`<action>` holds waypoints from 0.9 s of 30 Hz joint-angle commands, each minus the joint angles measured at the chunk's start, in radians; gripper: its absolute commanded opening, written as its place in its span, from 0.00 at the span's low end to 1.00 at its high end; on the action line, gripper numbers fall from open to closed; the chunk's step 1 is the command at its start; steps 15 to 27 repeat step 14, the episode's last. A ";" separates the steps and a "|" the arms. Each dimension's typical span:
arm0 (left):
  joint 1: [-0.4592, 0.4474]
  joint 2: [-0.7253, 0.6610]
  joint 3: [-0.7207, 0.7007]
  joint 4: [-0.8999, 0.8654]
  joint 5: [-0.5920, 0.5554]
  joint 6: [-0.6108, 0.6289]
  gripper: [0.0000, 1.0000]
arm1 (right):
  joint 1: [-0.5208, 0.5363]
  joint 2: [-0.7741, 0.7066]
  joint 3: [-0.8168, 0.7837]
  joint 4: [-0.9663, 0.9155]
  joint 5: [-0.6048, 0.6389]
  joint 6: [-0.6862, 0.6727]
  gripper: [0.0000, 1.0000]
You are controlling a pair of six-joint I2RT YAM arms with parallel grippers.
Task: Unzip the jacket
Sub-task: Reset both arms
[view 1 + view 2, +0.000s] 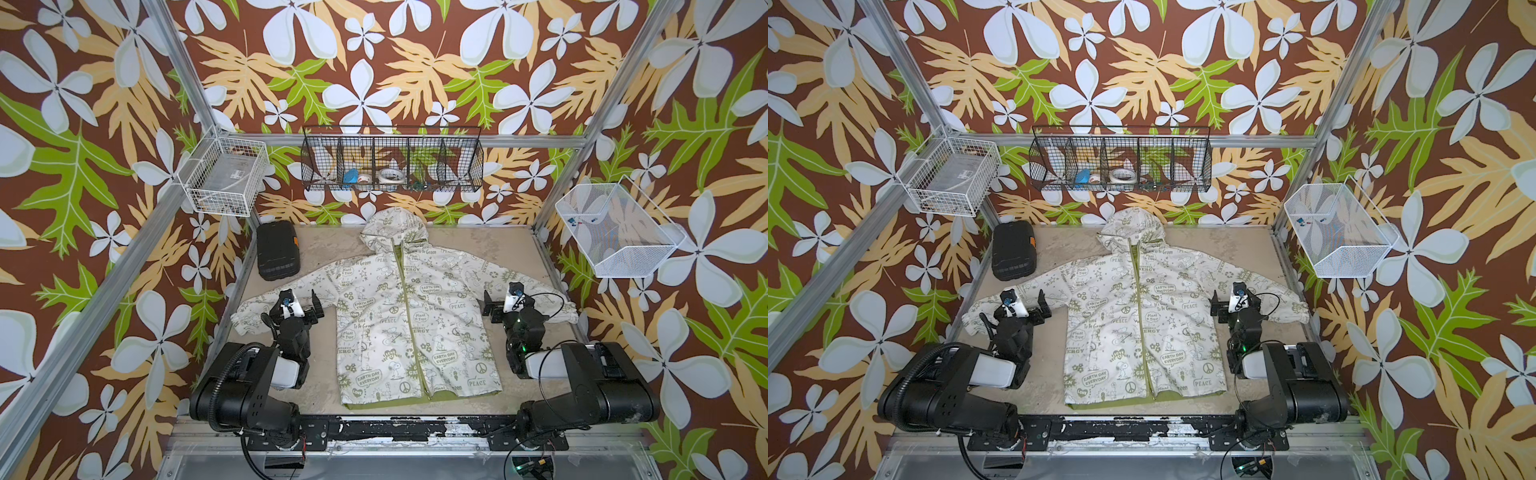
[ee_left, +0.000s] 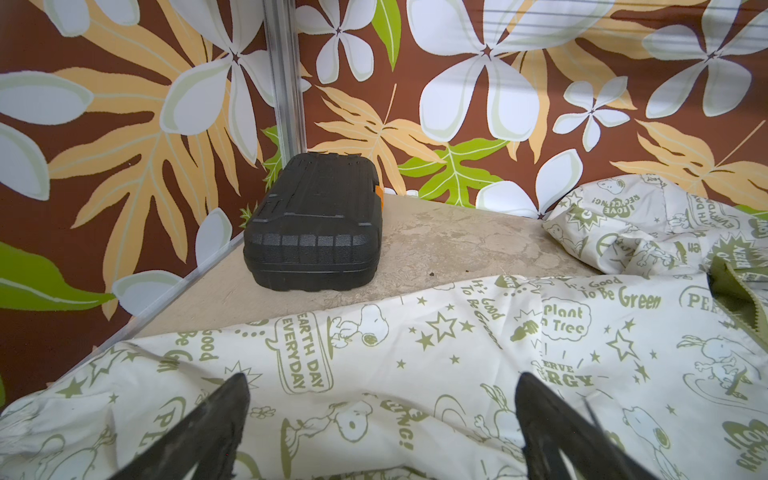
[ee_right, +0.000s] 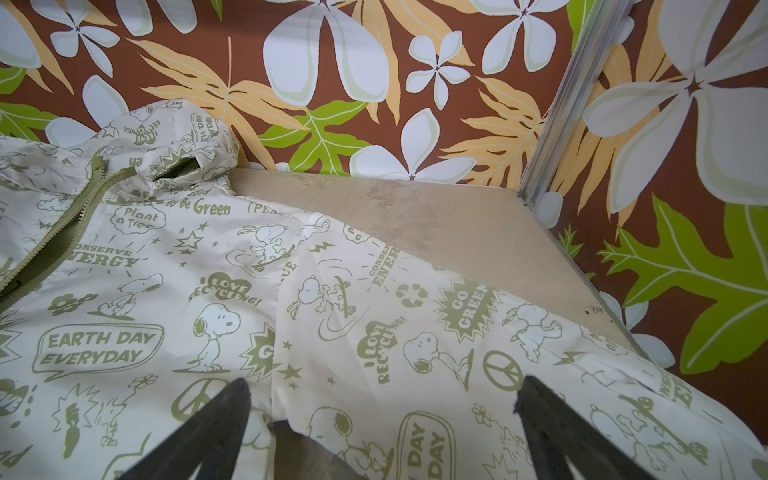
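Observation:
The cream-white jacket (image 1: 386,324) (image 1: 1117,328) printed with green cartoon dogs lies flat in the middle of the table, hood toward the back wall and sleeves spread. Its olive-green zipper (image 1: 409,316) (image 1: 1139,316) (image 3: 58,232) runs closed from collar to hem. My left gripper (image 1: 301,301) (image 1: 1025,305) (image 2: 382,378) hovers open over the jacket's left sleeve with only cloth between its fingers. My right gripper (image 1: 500,303) (image 1: 1227,303) (image 3: 385,381) hangs open over the right sleeve near the armpit. Neither gripper holds anything, and both are well to the side of the zipper.
A black hard case (image 1: 277,250) (image 2: 316,232) sits at the table's back left corner. A white wire basket (image 1: 226,174), a black wire basket (image 1: 392,164) and a white mesh basket (image 1: 615,232) hang on the walls above. Bare tabletop (image 1: 478,241) shows beside the hood.

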 commanded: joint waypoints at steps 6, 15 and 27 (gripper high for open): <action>-0.001 0.001 0.003 0.037 -0.003 0.005 1.00 | 0.000 0.001 0.006 0.018 0.000 -0.008 1.00; -0.002 0.000 0.003 0.038 -0.003 0.005 1.00 | -0.006 0.012 0.023 -0.004 -0.014 -0.003 1.00; -0.002 0.000 0.003 0.038 -0.003 0.005 1.00 | -0.006 0.012 0.023 -0.004 -0.014 -0.003 1.00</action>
